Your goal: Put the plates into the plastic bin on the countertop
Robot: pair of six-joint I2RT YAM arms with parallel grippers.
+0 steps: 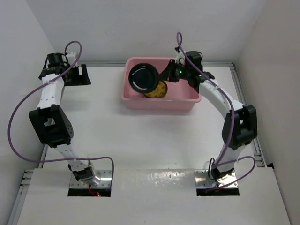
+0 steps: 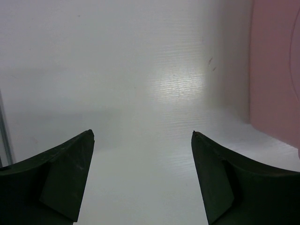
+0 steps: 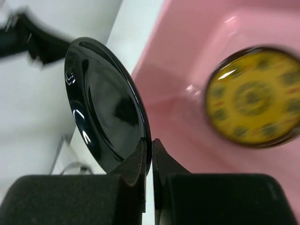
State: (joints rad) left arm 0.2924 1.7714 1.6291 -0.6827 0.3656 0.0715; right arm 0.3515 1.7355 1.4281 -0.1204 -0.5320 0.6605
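Observation:
My right gripper [image 1: 165, 75] [image 3: 151, 140] is shut on the rim of a glossy black plate [image 1: 144, 77] [image 3: 103, 108]. It holds the plate tilted on edge over the left part of the pink plastic bin [image 1: 159, 105] [image 3: 187, 56]. An amber-yellow patterned plate [image 1: 157, 90] [image 3: 255, 96] lies flat on the bin's floor, partly hidden under the black one in the top view. My left gripper [image 1: 80, 76] [image 2: 142, 133] stands open and holds nothing, well above the white countertop [image 1: 140, 140] [image 2: 140, 70] at the far left, well left of the bin [image 2: 274, 70].
White walls [image 1: 140, 28] close in the countertop at the back and on both sides. The bin stands at the back centre. Purple cables [image 1: 18, 112] loop off both arms. A raised metal edge [image 1: 243, 93] runs along the right side of the countertop.

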